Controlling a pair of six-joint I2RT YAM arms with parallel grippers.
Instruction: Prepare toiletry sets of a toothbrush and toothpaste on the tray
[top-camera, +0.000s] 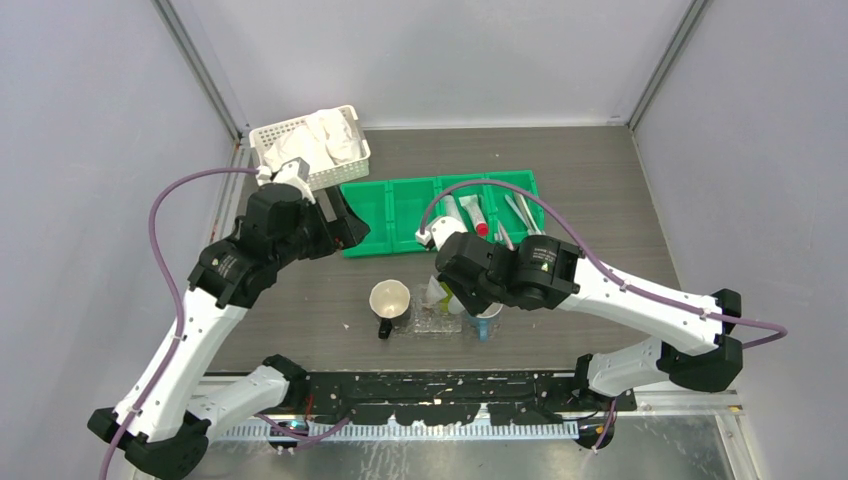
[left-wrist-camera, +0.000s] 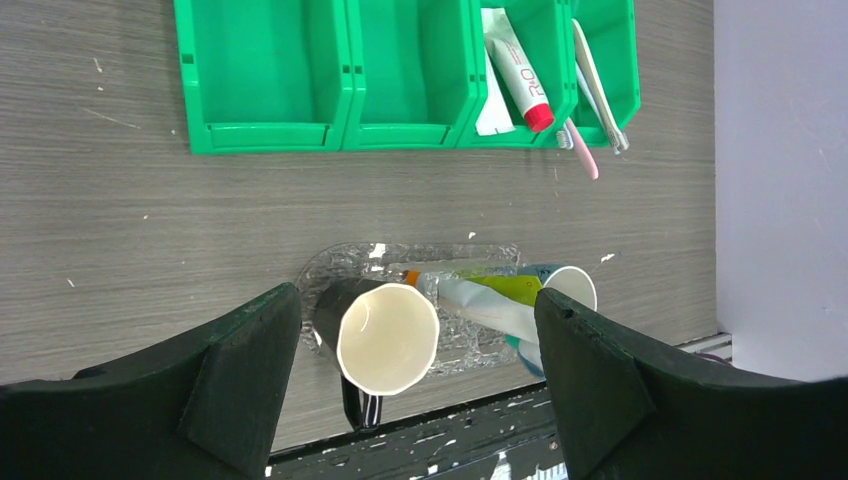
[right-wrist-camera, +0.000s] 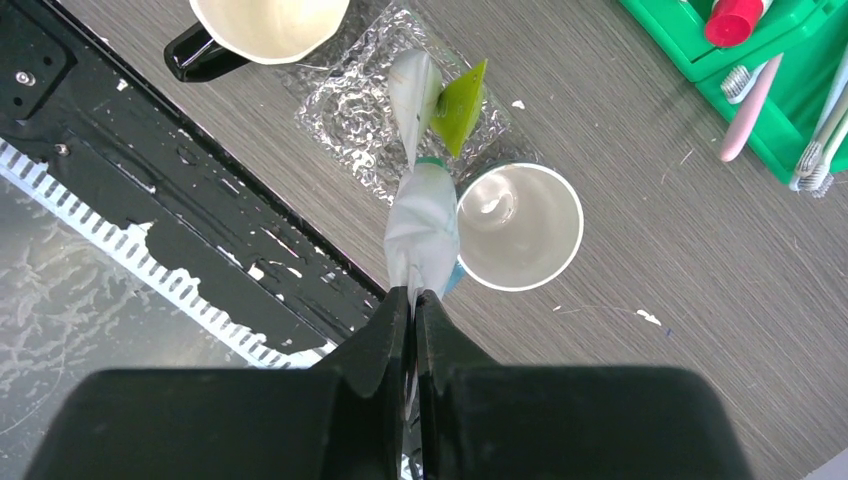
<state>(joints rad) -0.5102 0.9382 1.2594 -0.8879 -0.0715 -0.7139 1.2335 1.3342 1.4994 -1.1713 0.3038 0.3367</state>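
My right gripper (right-wrist-camera: 412, 297) is shut on one end of the white and yellow-green toothpaste tube (right-wrist-camera: 422, 225). The tube hangs over the clear plastic tray (right-wrist-camera: 350, 110), between a black mug (right-wrist-camera: 265, 25) and a teal cup (right-wrist-camera: 518, 225). I cannot tell whether the tube touches the tray. In the top view the right gripper (top-camera: 447, 290) is above the tray (top-camera: 432, 322). My left gripper (top-camera: 345, 228) is open and empty, high over the table by the green bin's left end. A white toothpaste with a red cap (left-wrist-camera: 518, 78) and a pink toothbrush (left-wrist-camera: 580, 150) lie in the bin.
The green four-compartment bin (top-camera: 400, 210) lies behind the tray, with more toothbrushes (top-camera: 520, 212) in its right end. A white lattice basket (top-camera: 310, 145) with white cloth stands at the back left. The black rail at the table's near edge (top-camera: 450, 395) runs just in front of the tray.
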